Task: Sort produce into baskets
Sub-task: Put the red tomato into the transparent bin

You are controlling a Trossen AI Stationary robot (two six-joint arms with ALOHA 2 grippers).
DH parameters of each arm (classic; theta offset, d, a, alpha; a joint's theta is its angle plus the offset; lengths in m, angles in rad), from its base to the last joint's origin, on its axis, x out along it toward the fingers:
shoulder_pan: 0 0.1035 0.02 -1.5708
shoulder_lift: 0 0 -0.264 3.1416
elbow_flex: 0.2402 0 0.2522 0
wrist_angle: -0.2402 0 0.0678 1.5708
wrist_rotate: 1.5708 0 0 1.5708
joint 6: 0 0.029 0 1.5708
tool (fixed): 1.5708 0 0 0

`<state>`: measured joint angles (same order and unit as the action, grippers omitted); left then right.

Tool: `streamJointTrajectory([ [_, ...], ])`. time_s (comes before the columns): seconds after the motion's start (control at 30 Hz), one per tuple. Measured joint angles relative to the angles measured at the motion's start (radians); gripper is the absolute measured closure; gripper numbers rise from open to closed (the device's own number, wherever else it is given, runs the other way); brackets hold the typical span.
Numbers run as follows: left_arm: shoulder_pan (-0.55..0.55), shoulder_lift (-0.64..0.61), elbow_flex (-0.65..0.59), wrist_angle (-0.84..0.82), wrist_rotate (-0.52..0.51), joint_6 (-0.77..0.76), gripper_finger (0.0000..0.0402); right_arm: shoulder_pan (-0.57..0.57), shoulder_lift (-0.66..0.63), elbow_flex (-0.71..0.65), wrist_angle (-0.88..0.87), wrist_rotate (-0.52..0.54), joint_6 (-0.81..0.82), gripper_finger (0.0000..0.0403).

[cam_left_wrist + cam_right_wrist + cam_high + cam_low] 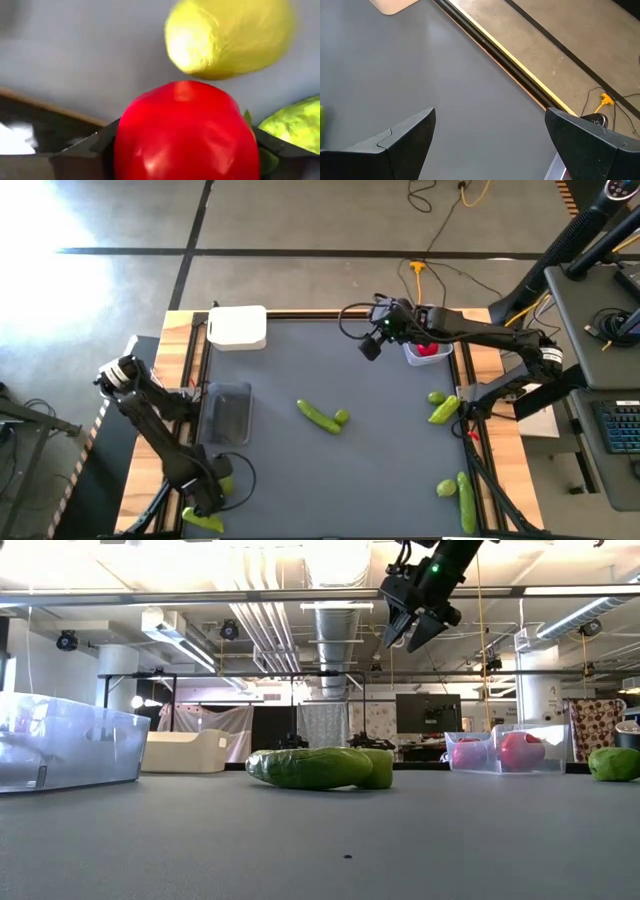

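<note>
My left gripper (205, 502) is at the table's near left corner, shut on a round red piece (185, 132). A yellow-green ball (227, 37) and a green pod (295, 122) lie close beyond it; they also show in the high view as the ball (225, 485) and the pod (203, 522). My right gripper (372, 345) is open and empty, high above the table (415, 630), beside a small clear tub (428, 350) that holds red pieces (520, 750). A pod (318, 416) and a ball (342, 417) lie on the mat at the middle. My left gripper pinches the red piece between its two fingers (85, 150), which stand on its two opposite sides (125, 140). The green leaf top (267, 160) sits against the other finger. Whether the piece rests on the mat or is lifted, I cannot tell.
A white tub (238, 327) stands at the far left and a see-through tub (225, 412) at the left edge. A ball (436, 397) with a pod (444, 410), and another ball (445, 488) with a pod (466, 500), lie along the right edge.
</note>
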<state>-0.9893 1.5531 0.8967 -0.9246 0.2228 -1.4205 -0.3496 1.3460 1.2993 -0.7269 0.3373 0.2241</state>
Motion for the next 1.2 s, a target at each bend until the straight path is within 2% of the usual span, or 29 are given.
streamJointTrajectory([
  [0.1,-0.012,-0.035,0.124,-0.215,-0.121,0.044,0.0155,0.000,0.000,0.012,0.006,-0.030,0.000,0.0035],
  [0.2,-0.022,-0.064,0.251,-0.428,-0.327,0.101,0.0155,0.005,0.000,0.016,0.035,-0.090,0.002,0.0035],
  [0.27,-0.008,-0.097,0.296,-0.490,-0.461,0.152,0.0155,0.018,0.000,0.014,0.065,-0.135,-0.002,0.0035],
  [0.37,0.084,-0.163,0.301,-0.470,-0.613,0.267,0.0155,0.052,0.000,0.014,0.097,-0.162,-0.013,0.0035],
  [0.47,0.231,-0.230,0.246,-0.403,-0.715,0.471,0.0155,0.096,0.000,0.014,0.116,-0.162,0.004,0.0035],
  [0.53,0.341,-0.280,0.182,-0.354,-0.767,0.609,0.0155,0.131,0.000,0.016,0.105,-0.162,0.028,0.0035],
  [0.6,0.478,-0.330,0.111,-0.224,-0.779,0.775,0.0155,0.170,0.000,0.016,0.097,-0.162,0.060,0.0035],
  [0.67,0.602,-0.374,0.032,-0.015,-0.752,0.944,0.0155,0.215,-0.001,0.017,0.075,-0.162,0.092,0.0035],
  [0.7,0.661,-0.394,-0.008,0.102,-0.702,1.029,0.0155,0.236,-0.001,0.017,0.057,-0.163,0.106,0.0035],
  [0.77,0.785,-0.414,-0.078,0.329,-0.540,1.173,0.0155,0.275,-0.001,0.017,0.013,-0.163,0.142,0.0035],
  [0.83,0.917,-0.404,-0.149,0.510,-0.396,1.259,0.0155,0.307,-0.001,0.014,-0.023,-0.162,0.187,0.0035],
  [0.93,1.095,-0.331,-0.212,0.733,-0.252,1.313,0.0155,0.338,-0.001,0.007,-0.055,-0.134,0.230,0.0035],
  [1.07,1.241,-0.176,-0.190,0.897,-0.070,1.353,0.0149,0.343,-0.001,0.006,-0.052,-0.101,0.232,0.0035],
  [1.2,1.312,-0.001,-0.096,0.908,-0.017,1.419,0.0148,0.339,-0.001,0.005,-0.042,-0.039,0.197,0.0035],
])
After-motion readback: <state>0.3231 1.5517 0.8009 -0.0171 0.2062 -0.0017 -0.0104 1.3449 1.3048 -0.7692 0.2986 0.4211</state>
